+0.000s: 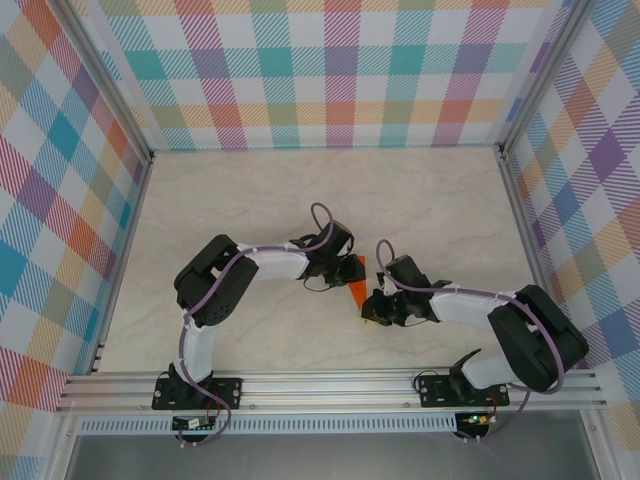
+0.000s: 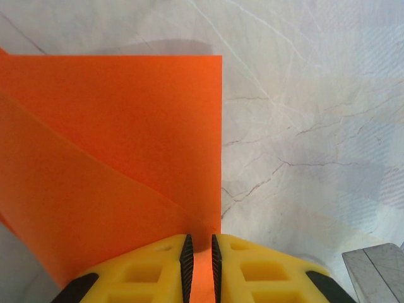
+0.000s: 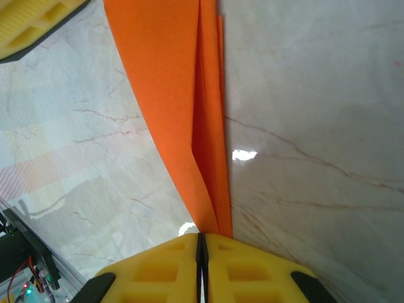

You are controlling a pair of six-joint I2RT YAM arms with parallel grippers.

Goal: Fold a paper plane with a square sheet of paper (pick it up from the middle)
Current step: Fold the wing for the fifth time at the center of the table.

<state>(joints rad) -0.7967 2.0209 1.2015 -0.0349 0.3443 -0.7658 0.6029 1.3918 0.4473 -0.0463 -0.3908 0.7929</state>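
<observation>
Over mid-table, at opposite ends of paper with left gripper (image 2: 201,259) and right gripper (image 3: 202,243), only the right clamped on it; folded into narrow layers already, probably wing folds left

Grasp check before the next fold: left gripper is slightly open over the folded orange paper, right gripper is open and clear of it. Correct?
Not quite. The right gripper is not open and clear of it. The right wrist view shows its jaws shut on the narrow end of the folded orange paper. The rest holds: the left gripper is slightly open over the paper.
</observation>
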